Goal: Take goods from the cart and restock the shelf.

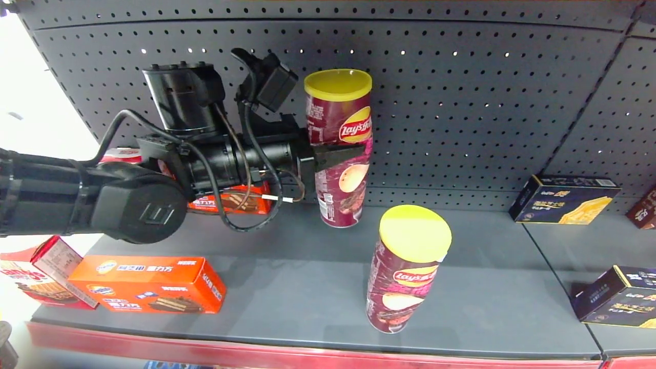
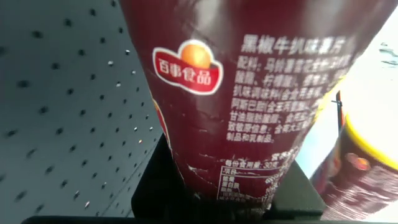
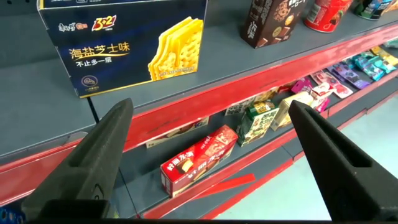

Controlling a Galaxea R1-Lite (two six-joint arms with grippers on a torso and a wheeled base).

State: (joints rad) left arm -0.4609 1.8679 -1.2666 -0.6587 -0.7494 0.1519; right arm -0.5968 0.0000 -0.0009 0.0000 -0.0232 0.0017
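Note:
My left gripper (image 1: pixel 339 154) is shut on a maroon chips can (image 1: pixel 338 133) with a yellow lid, gripped around its middle and held upright near the pegboard back wall. Its base is at or just above the grey shelf (image 1: pixel 287 277); I cannot tell whether it touches. In the left wrist view the can (image 2: pixel 249 93) sits between the dark fingers (image 2: pixel 155 186). A second, matching can (image 1: pixel 405 271) stands on the shelf, in front and to the right of the held one, and its side (image 2: pixel 360 168) is visible past the held can. My right gripper (image 3: pixel 211 168) is open and holds nothing, out in front of the shelf edge.
Orange snack boxes (image 1: pixel 148 284) and a red box (image 1: pixel 36 277) lie at the shelf's front left, another orange box (image 1: pixel 230 202) behind my left arm. Dark blue boxes (image 1: pixel 564 200) (image 1: pixel 615 297) sit on the right. A dark blue box (image 3: pixel 124 43) stands above lower shelves of goods (image 3: pixel 199 158).

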